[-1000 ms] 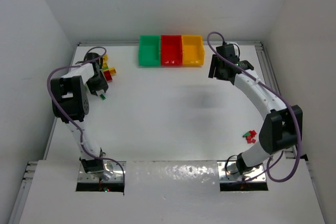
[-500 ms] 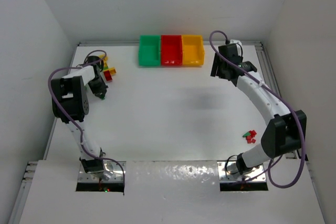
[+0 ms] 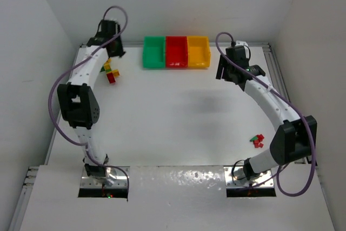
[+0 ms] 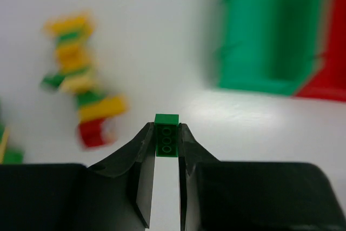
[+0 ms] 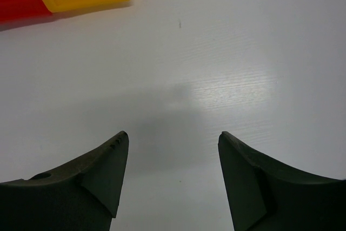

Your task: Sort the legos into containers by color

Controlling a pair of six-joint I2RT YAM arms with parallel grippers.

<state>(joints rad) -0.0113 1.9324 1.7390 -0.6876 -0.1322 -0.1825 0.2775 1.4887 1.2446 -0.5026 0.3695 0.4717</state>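
My left gripper [image 4: 166,147], at the far left, is clamped on a small green brick [image 4: 166,127] by its flat sides, just left of the green bin [image 4: 254,82]. I judge the brick light, rigid and slick, so a centred pinch suits it. My right gripper [image 5: 173,147] hangs open and empty.

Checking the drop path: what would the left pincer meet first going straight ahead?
Probably only bare table: the left pincer, holding a green brick, points between the pile at left and the green bin at right.

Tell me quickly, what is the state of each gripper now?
Left gripper: shut on a small green plastic lego brick.
Right gripper: open, holding nothing.
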